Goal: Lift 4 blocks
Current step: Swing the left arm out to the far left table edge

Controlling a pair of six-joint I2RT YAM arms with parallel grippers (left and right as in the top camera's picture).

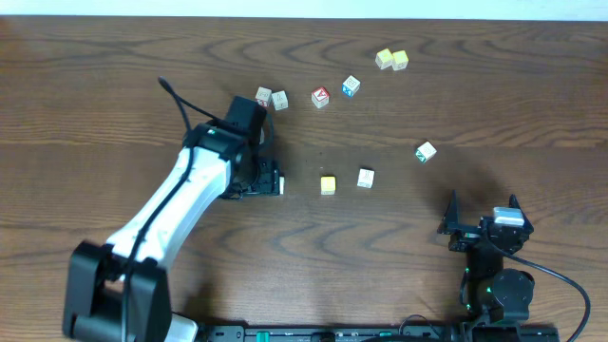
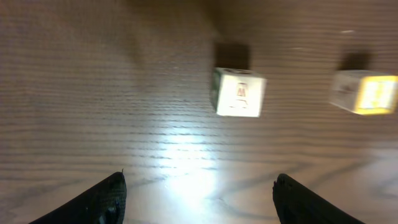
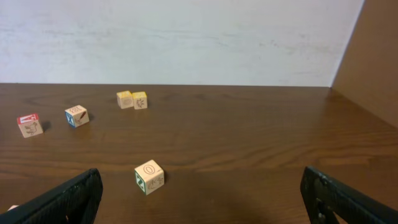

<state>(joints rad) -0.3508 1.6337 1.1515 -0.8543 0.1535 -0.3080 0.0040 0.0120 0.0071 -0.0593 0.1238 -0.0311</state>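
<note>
Several small letter blocks lie on the wooden table. A yellow-faced block and a white block sit side by side mid-table. A cream block with green marks lies further right. My left gripper hangs just left of the yellow block, open and empty. In the left wrist view a cream block lies ahead of the open left gripper, with the yellow-faced block to its right. My right gripper rests open near the front right. The green-marked block lies just ahead of the right gripper.
A red-faced cube and a blue-faced cube stand at the back. Two cream cubes lie beside the left arm's wrist. Two yellowish cubes sit far back right. A wall runs behind the table.
</note>
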